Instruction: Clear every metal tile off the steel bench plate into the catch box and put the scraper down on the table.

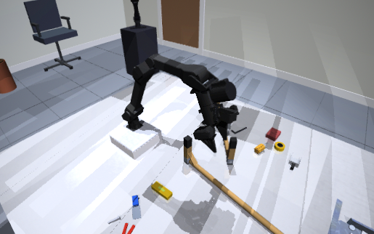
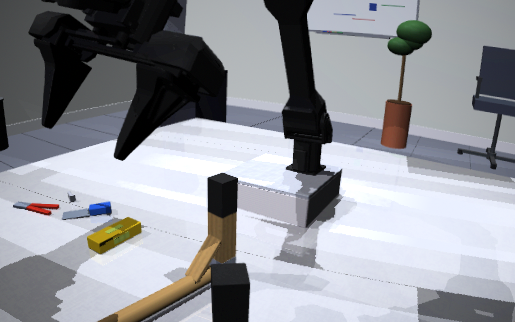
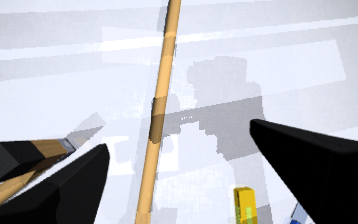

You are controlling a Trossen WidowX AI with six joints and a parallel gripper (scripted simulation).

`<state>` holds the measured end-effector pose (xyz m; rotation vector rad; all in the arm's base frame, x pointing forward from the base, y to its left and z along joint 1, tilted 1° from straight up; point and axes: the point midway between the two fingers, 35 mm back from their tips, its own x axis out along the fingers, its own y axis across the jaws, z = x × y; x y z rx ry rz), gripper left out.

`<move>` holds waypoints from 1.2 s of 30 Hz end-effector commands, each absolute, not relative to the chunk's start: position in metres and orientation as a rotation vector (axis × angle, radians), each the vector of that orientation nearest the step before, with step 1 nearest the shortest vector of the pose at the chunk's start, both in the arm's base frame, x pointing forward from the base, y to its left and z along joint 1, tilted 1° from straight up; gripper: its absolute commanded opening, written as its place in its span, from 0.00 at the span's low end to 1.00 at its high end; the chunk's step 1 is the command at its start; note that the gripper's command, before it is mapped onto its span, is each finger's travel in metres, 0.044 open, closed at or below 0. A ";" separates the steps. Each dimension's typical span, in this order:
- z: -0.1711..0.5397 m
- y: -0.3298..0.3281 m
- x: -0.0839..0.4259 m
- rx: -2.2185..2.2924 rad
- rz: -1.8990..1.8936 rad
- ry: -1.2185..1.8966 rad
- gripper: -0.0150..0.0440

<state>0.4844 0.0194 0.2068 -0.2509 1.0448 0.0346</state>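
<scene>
The long scraper's wooden shaft (image 1: 233,196) (image 2: 161,298) (image 3: 164,75) lies along the table, with a dark band on it and an upright black-topped post (image 1: 187,150) (image 2: 222,225) at its near end. My gripper (image 1: 221,145) (image 2: 83,141) (image 3: 180,137) is open and empty, above the table near the post. In the wrist view the shaft runs between the fingertips, below them. A steel-blue edge of the bench plate (image 1: 336,215) shows at the bottom right of the top view; the rest is cut off. I see no metal tiles, and cannot make out the catch box.
A second black-topped post (image 1: 232,150) (image 2: 230,295) (image 3: 10,161) with a wooden rod stands beside the scraper. A yellow block (image 1: 161,190) (image 2: 114,235) (image 3: 245,206), a blue-handled tool (image 1: 135,200) (image 2: 100,208) and red-handled pliers (image 2: 43,207) lie to one side; a red block (image 1: 273,134) and yellow ring (image 1: 279,146) to the other.
</scene>
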 end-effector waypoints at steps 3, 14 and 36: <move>0.182 0.014 0.495 -0.256 0.052 1.109 1.00; 0.146 0.006 0.509 -0.257 0.074 1.197 1.00; 0.068 -0.011 0.524 -0.242 0.126 1.370 1.00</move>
